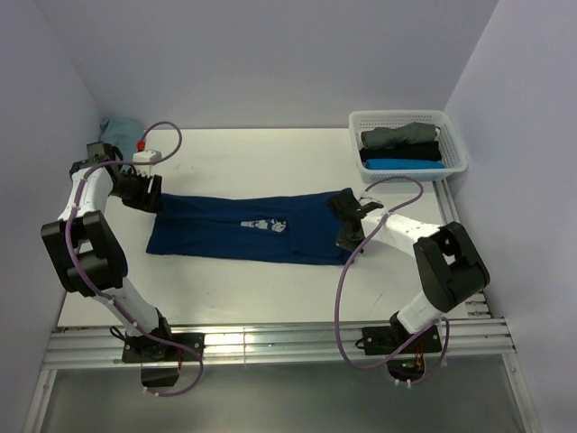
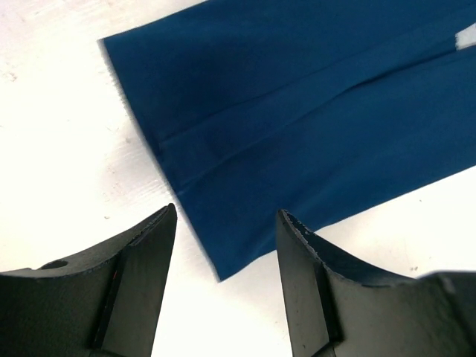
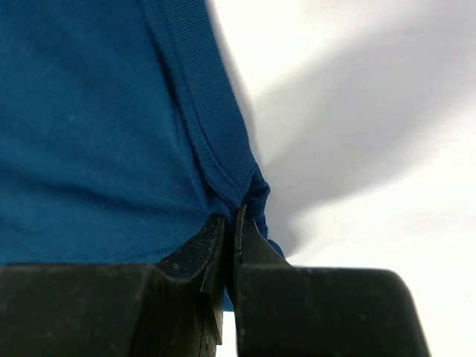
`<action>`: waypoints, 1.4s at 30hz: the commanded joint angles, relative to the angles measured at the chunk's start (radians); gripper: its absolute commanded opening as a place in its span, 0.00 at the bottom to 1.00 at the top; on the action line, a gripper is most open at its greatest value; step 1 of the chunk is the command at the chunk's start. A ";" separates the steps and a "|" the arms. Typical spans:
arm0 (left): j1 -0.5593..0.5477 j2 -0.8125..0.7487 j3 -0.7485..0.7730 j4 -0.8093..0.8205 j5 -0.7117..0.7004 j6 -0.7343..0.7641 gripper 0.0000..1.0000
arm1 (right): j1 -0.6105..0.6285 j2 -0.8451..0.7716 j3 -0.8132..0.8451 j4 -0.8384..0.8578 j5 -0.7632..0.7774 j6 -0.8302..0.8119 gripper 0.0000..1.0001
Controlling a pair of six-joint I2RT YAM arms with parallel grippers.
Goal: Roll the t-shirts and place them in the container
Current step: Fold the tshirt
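White table (image 1: 270, 290) is boxed in by plain pale walls (image 1: 270, 54); metal rails (image 1: 288, 341) are probably fixed along its near edge.

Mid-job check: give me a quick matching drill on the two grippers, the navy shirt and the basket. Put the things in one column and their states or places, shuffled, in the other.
Things
1. left gripper
2. right gripper
3. navy t-shirt
4. white basket

States or places
A. at the far right corner, holding other shirts
B. shut on the shirt's ribbed edge
C. open, at the shirt's left-end corner
D. lying flat in a long strip mid-table

Pairs: 1-C; 2-B; 3-D; 4-A
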 commanded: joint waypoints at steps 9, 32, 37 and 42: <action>0.009 -0.033 -0.016 -0.047 0.069 0.054 0.61 | -0.339 -0.154 -0.034 -0.196 0.096 -0.231 0.00; -0.089 0.350 0.392 -0.350 0.366 0.126 0.67 | -0.353 -0.487 -0.060 -0.176 -0.035 -0.025 0.63; -0.178 0.379 0.411 -0.277 0.339 0.048 0.66 | 0.023 -0.368 0.070 -0.139 0.019 0.178 0.55; -0.217 0.402 0.426 -0.286 0.319 0.022 0.62 | 0.303 -0.063 0.336 -0.079 0.060 0.232 0.53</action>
